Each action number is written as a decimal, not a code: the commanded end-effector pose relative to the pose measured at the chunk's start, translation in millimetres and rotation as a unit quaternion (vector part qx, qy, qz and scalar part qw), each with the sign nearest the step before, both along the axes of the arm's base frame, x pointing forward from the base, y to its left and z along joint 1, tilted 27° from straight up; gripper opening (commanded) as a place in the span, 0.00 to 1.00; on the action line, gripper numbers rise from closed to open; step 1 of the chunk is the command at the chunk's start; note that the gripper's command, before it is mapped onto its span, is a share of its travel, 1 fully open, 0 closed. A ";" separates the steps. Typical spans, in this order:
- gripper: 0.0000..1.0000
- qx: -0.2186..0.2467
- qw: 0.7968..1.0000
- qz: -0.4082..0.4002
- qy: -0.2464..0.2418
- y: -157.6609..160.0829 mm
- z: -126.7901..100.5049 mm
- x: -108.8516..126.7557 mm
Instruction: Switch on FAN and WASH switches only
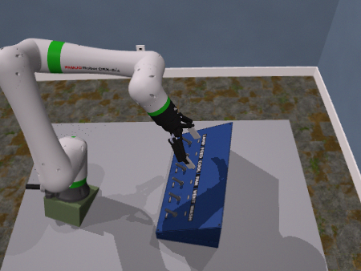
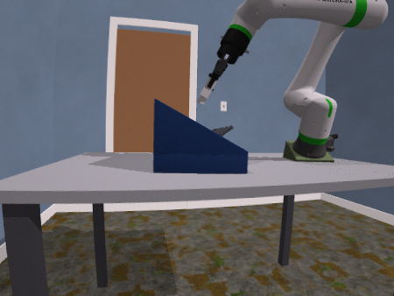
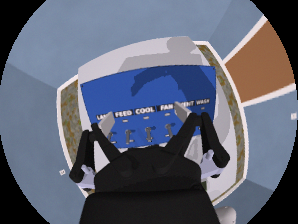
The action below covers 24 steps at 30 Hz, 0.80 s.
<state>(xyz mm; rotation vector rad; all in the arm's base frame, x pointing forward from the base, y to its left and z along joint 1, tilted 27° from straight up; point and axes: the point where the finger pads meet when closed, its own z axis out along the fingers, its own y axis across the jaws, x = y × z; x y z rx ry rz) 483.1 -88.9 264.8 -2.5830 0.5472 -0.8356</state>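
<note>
Pale grey table (image 1: 261, 152) (image 2: 44, 177) (image 3: 100, 60): beneath the console, reaching out past it on all sides.
White arm (image 1: 96, 58) (image 2: 306, 66): mounted on the lever side of the console, bent over towards it.
Blue console (image 1: 218, 160) (image 2: 188, 149) (image 3: 110, 97): on the table, its sloping face dropping towards the arm's base.
Olive base block (image 1: 60, 212) (image 2: 291, 151): well apart from the console, off its low edge.
Black gripper (image 1: 192, 148) (image 2: 201, 100) (image 3: 143, 112): above the console's sloping face, fingers spread wide, nothing between them.
FAN switch (image 1: 177, 182) (image 3: 169, 131): on the console's lower slope, between the COOL and VENT levers; on or off, I cannot tell.
WASH switch (image 1: 171, 213): last in the console's row, next to VENT; its setting is unclear, and the wrist view hides its lever.
</note>
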 end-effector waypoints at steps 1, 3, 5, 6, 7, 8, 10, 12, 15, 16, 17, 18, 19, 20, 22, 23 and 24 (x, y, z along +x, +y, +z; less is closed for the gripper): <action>1.00 0.000 1.000 0.000 0.000 -0.2 0.2 0.1; 1.00 0.000 1.000 0.000 0.000 -0.2 0.2 0.1; 1.00 0.000 1.000 0.000 0.000 -0.2 0.2 0.1; 1.00 0.000 1.000 0.000 0.000 -0.3 0.2 0.0; 1.00 0.000 1.000 0.000 0.000 -0.5 0.1 0.0; 1.00 0.000 1.000 0.000 0.000 -0.9 -0.1 -0.1; 1.00 0.000 1.000 0.000 0.000 -2.3 -0.9 -0.5; 1.00 0.000 1.000 0.000 0.000 -3.4 -1.5 -0.9; 1.00 0.000 1.000 0.000 0.000 -6.4 -3.1 -1.7; 1.00 0.000 1.000 0.000 0.000 -8.2 -4.0 -2.2; 1.00 0.000 1.000 0.000 0.000 -10.4 -5.2 -2.9; 1.00 0.000 1.000 0.000 0.000 -12.7 -6.4 -3.5; 1.00 0.000 1.000 0.000 0.000 -15.3 -7.8 -4.3; 1.00 0.000 1.000 0.000 0.000 -18.0 -9.3 -5.1; 1.00 0.000 1.000 0.000 0.000 -24.0 -12.4 -6.8; 1.00 0.000 1.000 0.000 0.000 -27.1 -14.1 -7.7; 1.00 0.000 1.000 0.000 0.000 -30.3 -15.8 -8.6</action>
